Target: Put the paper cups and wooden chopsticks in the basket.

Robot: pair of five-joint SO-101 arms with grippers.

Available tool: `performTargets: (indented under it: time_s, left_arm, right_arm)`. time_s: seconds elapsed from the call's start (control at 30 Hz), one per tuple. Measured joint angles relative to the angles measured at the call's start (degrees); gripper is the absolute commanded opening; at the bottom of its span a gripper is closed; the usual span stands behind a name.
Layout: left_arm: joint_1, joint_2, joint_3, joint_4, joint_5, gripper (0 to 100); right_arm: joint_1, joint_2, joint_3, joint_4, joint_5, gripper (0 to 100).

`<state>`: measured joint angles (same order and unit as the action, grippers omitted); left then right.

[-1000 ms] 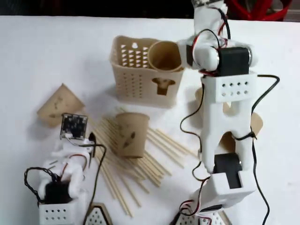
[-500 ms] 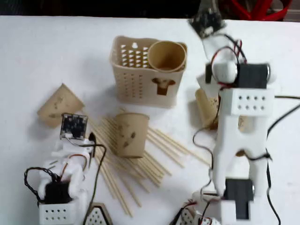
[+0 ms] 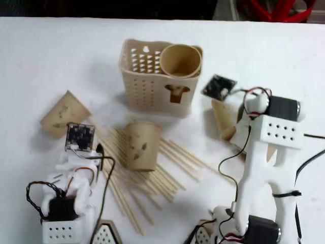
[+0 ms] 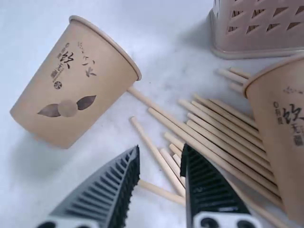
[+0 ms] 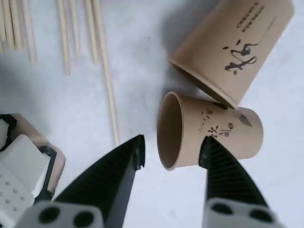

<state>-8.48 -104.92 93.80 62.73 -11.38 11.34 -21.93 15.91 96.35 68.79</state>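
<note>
Cups point(image 3: 223, 119) by the right arm point(image 3: 269, 152) lie on their sides on the tabletop point(image 3: 51, 51), well apart from the basket point(image 3: 139, 86). In the right wrist view the near cup point(image 5: 213, 137) and far cup point(image 5: 237, 52) appear to touch. The cups look like thin paper: light, easy to crush, and likely to roll, with smooth walls. The best hold is probably a gentle pinch across the rim wall, one jaw inside the mouth and one outside. The right jaws are spread wide and hold nothing. The near cup's mouth end sits between the tips, one tip just beside the open mouth, the other overlapping the cup's wall. Whether they touch it cannot be told. One cup point(image 3: 180, 60) already stands in the basket, the left cup point(image 3: 63, 113) lies alone, and the mid cup point(image 3: 141, 145) rests on the chopsticks point(image 3: 167, 178). The chopsticks look stiff, thin and light, lie flat and are hard to get under. Taking several together near mid-length is probably safest, since the ends would likely pivot. The left jaws are partly open and empty, low over the pile, with stick ends in the gap between them. The left cup lies ahead of them, near but apart, and the mid cup is off to the other side.
</note>
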Motion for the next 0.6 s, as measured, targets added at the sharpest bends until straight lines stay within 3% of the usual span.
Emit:
performTargets:
  time_s: [0.13, 0.6]
  left_arm:
    - [0.0, 0.0, 0.0, 0.0, 0.0, 16]
    - [0.0, 0.0, 0.0, 0.0, 0.0, 16]
  right_arm:
    - [4.1, -0.1, 4.7, -5.7, 3.5, 29.5]
    - [7.9, -0.1, 25.7, -30.1, 5.2, 27.3]
